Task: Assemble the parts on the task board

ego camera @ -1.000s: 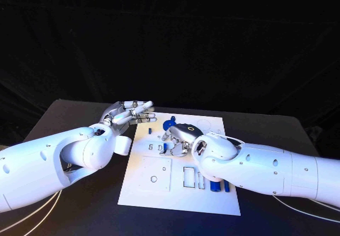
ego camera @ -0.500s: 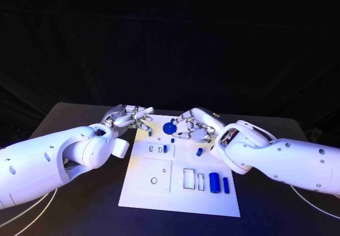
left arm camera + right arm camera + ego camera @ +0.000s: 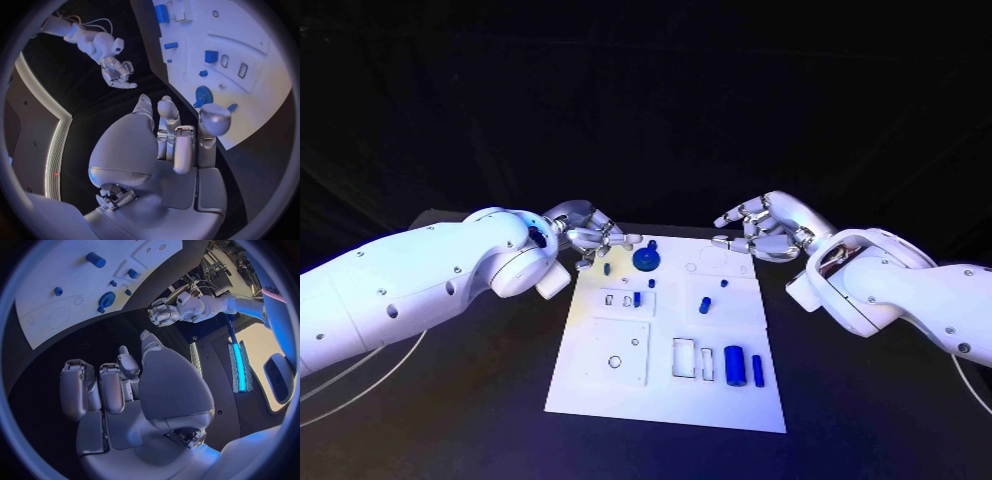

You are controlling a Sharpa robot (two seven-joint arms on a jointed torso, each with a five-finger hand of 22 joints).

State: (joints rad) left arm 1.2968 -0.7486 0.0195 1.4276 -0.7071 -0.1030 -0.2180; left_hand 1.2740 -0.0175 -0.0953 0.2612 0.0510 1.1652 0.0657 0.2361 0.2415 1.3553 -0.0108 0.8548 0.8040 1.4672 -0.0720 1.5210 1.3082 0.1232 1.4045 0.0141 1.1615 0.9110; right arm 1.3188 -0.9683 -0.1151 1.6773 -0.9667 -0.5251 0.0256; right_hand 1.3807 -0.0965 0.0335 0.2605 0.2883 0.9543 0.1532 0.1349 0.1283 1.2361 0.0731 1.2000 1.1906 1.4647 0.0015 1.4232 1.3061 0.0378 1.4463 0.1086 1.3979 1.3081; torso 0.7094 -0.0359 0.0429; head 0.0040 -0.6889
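Note:
The white task board [image 3: 661, 395] lies in the middle of the black table. A blue gear [image 3: 646, 259] sits near its far edge, also seen as the gear [image 3: 203, 94] and the gear [image 3: 106, 300] in the wrist views. A small blue part [image 3: 707, 304] rests mid-board, and two blue cylinders [image 3: 736, 366] lie near the right edge. My left hand [image 3: 589, 236] hovers at the board's far left corner, fingers loosely bent, holding nothing. My right hand [image 3: 762, 229] hangs beyond the far right corner, also holding nothing.
A blue peg [image 3: 636, 298] stands beside small slots left of centre. The board has a raised square plate [image 3: 615, 352] with a round hole and a rectangular slot [image 3: 684, 360]. Black table [image 3: 848, 400] surrounds the board on both sides.
My right hand has lifted off the board's middle and drawn back to the far right, uncovering the small blue part. My left hand has edged toward the board's far left corner.

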